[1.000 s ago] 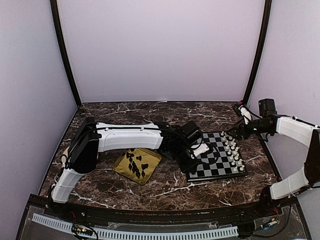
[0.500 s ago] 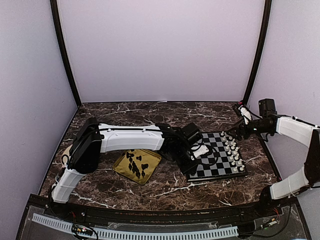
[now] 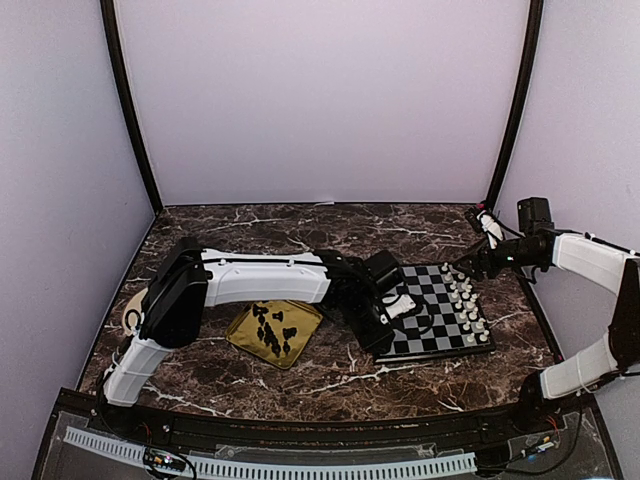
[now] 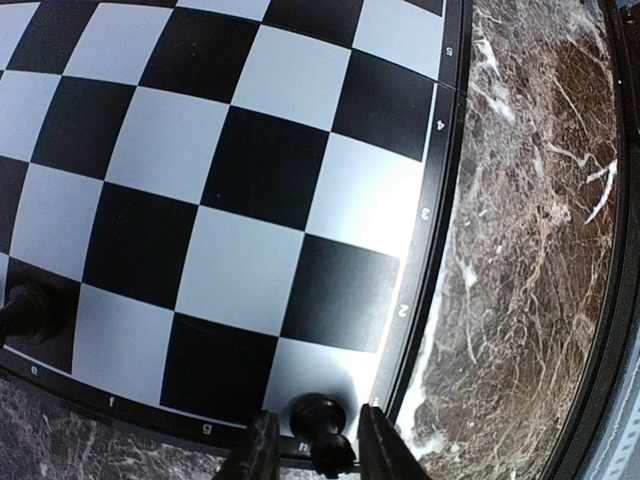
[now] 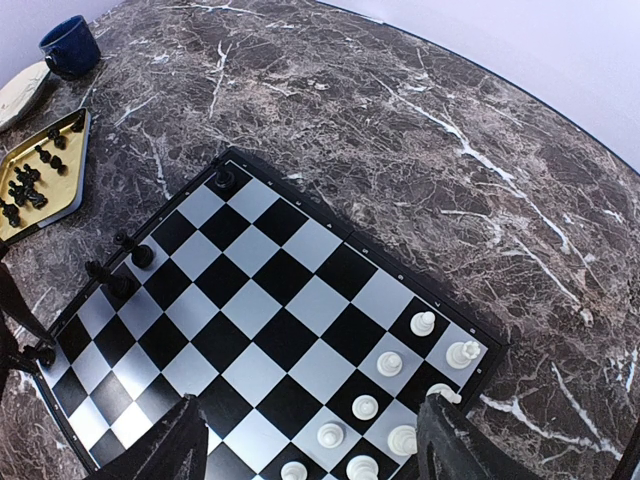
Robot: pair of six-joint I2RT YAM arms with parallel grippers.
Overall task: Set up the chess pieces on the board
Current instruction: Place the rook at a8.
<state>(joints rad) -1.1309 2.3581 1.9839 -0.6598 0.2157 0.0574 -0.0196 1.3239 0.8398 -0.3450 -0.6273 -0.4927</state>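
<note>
Your left jaws are down at the near left corner of the board [image 3: 440, 318]. The board lies flat on the dark marble surface [image 3: 300, 230], right of centre. The left fingers [image 4: 262, 452] flank one black chess piece [image 4: 318, 418], which stands upright on the corner square just inside the rim. A narrow gap appears on each side of that piece, so the jaws are slightly parted and grip nothing. A second black piece [image 4: 25, 308] stands on the same edge row, well apart from the first.

Your right jaws hover above the far right part of the board. The right fingers [image 5: 165, 450] are spread wide with nothing between them. Below them the white pieces [image 5: 389, 363] stand upright in two rows along the board's right side. From that wrist view a few black pieces show along the opposite side, one of them [image 5: 225, 180] on the far left corner square. The middle of the board carries no pieces.

The gold tray [image 3: 240, 335] sits on the surface left of the board and apart from it, with the left arm passing along its far side. The remaining black pieces [image 3: 272, 335] lie on it in a loose cluster; whether each stands or lies cannot be told. A blue cup [image 5: 68, 45] and the edge of a plate [image 5: 20, 88] sit beyond the tray.
</note>
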